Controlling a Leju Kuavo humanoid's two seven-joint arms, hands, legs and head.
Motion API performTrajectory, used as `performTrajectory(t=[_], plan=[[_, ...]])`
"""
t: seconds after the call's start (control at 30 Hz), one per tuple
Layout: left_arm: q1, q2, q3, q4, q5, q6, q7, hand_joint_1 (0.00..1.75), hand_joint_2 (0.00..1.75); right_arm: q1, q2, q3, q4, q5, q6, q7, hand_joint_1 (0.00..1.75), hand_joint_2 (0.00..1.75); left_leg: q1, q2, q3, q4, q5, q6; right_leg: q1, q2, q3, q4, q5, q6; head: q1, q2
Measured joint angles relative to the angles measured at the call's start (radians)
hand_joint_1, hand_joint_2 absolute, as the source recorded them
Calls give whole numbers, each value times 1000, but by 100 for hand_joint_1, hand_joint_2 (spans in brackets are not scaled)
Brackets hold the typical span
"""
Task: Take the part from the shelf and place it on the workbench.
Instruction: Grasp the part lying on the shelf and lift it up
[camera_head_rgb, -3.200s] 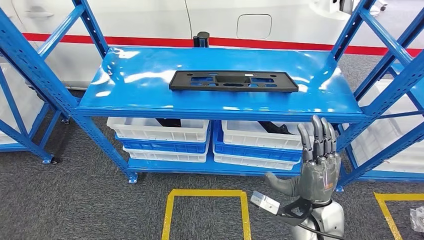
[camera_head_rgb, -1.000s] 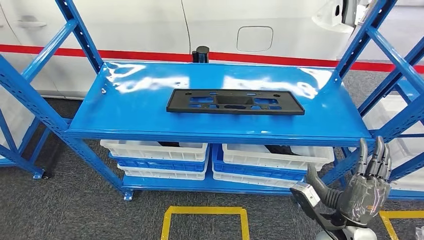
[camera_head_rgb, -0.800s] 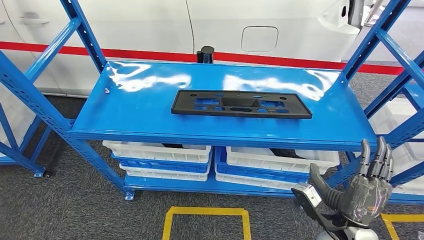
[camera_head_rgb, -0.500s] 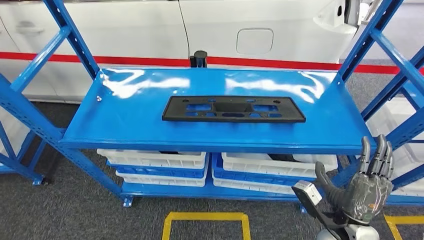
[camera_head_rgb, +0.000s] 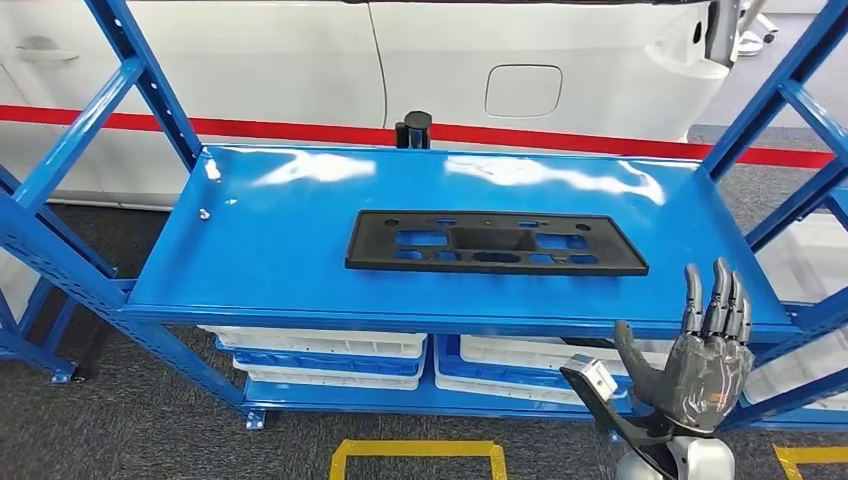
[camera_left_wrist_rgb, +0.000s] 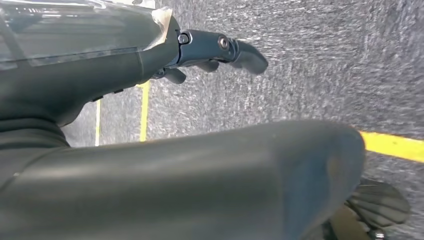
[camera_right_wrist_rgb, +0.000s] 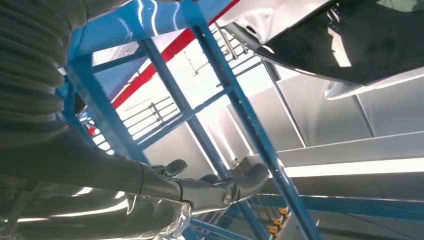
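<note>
Right hand (camera_head_rgb: 703, 362) is raised, fingers spread, holding nothing, near the shelf (camera_head_rgb: 270, 250) bearing the part (camera_head_rgb: 494, 243).

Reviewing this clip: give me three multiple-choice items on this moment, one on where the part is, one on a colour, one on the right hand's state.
1. Where does the black part lie?
A. On the top shelf board
B. In a white bin below
C. On the floor

2. What colour is the shelf?
A. Yellow
B. Grey
C. Blue

3. What is the state of the right hand?
A. Gripping the part
B. Open and holding nothing
C. Pressing on a bin

Answers:
1. A, the part rests flat on the shelf's upper board, above the white bins.
2. C, the board and the uprights are blue.
3. B, in the head view the hand is raised in front of the shelf's front edge with fingers apart, clear of the part.
</note>
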Motion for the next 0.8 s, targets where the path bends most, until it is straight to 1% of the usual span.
performTrajectory(t=[0.03, 0.07, 0.1, 0.13, 0.17, 0.2, 0.23, 0.27, 0.3, 0.33, 0.37, 0.4, 0.43, 0.47, 0.5, 0.53, 0.6, 0.63, 0.67, 0.7, 0.73, 0.77, 0.8], plan=[[-1, 0, 0, 0, 0, 0, 0, 0, 0, -1, -4, 4, 2, 4, 0, 7, 0, 175, -1, -1, 6, -1, -2, 6, 0, 0, -36, 55, -12, -5, 2, 0], [-2, 1, 0, 0, 0, 0, 0, 0, 0, -2, -8, 9, 5, 7, 0, 13, 0, 175, -3, -3, 9, -1, -5, 11, 1, 0, -80, 118, -31, -10, 4, 0], [-2, 1, 0, 0, 0, 0, 0, 0, 0, -1, -12, 15, 8, 10, 0, 20, 0, 175, -6, -5, 11, -1, -10, 15, 3, 0, -125, 174, -57, -14, 5, 0], [-1, 1, 0, 0, 0, 0, 0, 0, 0, -1, -17, 20, 13, 12, 0, 27, 0, 175, -10, -8, 15, -1, -15, 19, 5, 0, -161, 206, -81, -16, 6, 0], [-1, 1, 0, 0, 0, 0, 0, 0, 0, -1, -21, 26, 18, 13, 0, 33, 0, 175, -13, -11, 21, -1, -22, 21, 7, 0, -181, 207, -94, -15, 6, 0], [0, 1, 0, 0, 1, 0, 0, 0, 0, -1, -27, 32, 24, 13, 0, 40, 0, 175, -17, -14, 29, -1, -28, 23, 9, 0, -184, 175, -86, -9, 6, 0], [0, 1, 0, 0, 1, 1, 0, 0, 0, -2, -33, 40, 30, 13, 0, 46, 0, 175, -20, -16, 39, -2, -36, 23, 11, 0, -174, 116, -55, -3, 7, 0], [0, 1, 0, 0, 2, 1, 0, 0, 0, -3, -40, 50, 37, 12, 0, 54, 0, 175, -23, -18, 47, -2, -42, 23, 15, 1, -158, 55, -6, 0, 6, 0], [0, 0, 0, 0, 4, 2, -1, 0, 0, -5, -48, 61, 46, 11, 0, 64, 0, 175, -25, -19, 55, -2, -48, 21, 19, 0, -145, 5, 35, -3, 5, 0], [-1, 0, 0, 1, 5, 3, -1, 0, 0, -9, -56, 73, 56, 10, 0, 76, 0, 175, -25, -20, 61, -2, -54, 17, 25, 0, -134, -26, 66, -11, 4, 0], [-1, -1, 0, 1, 6, 5, -2, 0, 0, -12, -65, 89, 67, 9, 0, 90, 0, 175, -25, -20, 64, 2, -56, 12, 30, 0, -130, -38, 85, -24, 2, 0], [-1, -1, 0, 1, 7, 7, -3, 0, 0, -18, -75, 108, 78, 7, 2, 105, 0, 175, -26, -19, 69, 7, -57, 7, 32, 1, -127, -43, 88, -36, 2, 0], [-1, -1, 0, 1, 6, 10, -3, 0, 0, -24, -85, 127, 90, 6, 6, 120, 0, 175, -25, -17, 68, 15, -58, 2, 29, 2, -117, -48, 94, -46, 3, 0], [-2, -1, 0, 1, 5, 14, -5, 0, 0, -30, -94, 148, 101, 4, 13, 133, 0, 175, -24, -16, 65, 30, -60, -3, 24, 3, -108, -53, 98, -54, 4, 0], [-3, 0, 0, 2, 4, 18, -6, 0, 0, -39, -103, 168, 114, 2, 23, 144, 0, 175, -22, -15, 53, 56, -71, -8, 19, 4, -99, -56, 98, -60, 4, 0], [-5, 0, 0, 2, 2, 20, -8, 0, 0, -46, -110, 186, 127, -1, 35, 152, 0, 175, -20, -14, 29, 96, -92, -14, 14, 4, -92, -59, 97, -64, 2, 0], [-6, 2, 0, 2, -1, 23, -12, 0, 0, -61, -125, 220, 158, -13, 60, 164, 0, 175, -13, -14, -39, 208, -145, -25, 14, 4, -92, -59, 94, -71, 0, 0], [-5, 4, 0, 2, -2, 25, -12, 0, 0, -67, -132, 233, 175, -22, 70, 169, 0, 175, -8, -14, -71, 251, -162, -30, 13, 4, -92, -59, 93, -72, 1, 0], [-3, 5, 0, 2, -2, 27, -13, 0, 0, -74, -140, 244, 193, -32, 79, 174, 0, 175, -2, -14, -91, 267, -162, -35, 12, 4, -91, -58, 92, -72, 1, 0], [-2, 7, 0, 2, -3, 29, -13, 0, 0, -81, -148, 252, 210, -44, 87, 178, 0, 175, 4, -13, -92, 247, -140, -40, 9, 5, -90, -58, 90, -70, 0, 0], [-1, 9, 0, 2, -4, 32, -13, 0, 0, -90, -157, 259, 227, -56, 95, 182, 0, 175, 10, -13, -77, 196, -101, -46, 5, 5, -87, -57, 88, -66, 1, 0], [-1, 11, 0, 2, -6, 33, -13, 0, 0, -99, -165, 264, 244, -68, 102, 184, 0, 175, 17, -13, -52, 130, -59, -54, 2, 6, -85, -55, 84, -59, 0, 0], [-1, 11, 0, 2, -8, 34, -13, 0, 0, -109, -174, 269, 261, -79, 107, 186, 0, 175, 20, -14, -30, 72, -39, -59, 1, 6, -83, -52, 81, -52, -1, 0]])
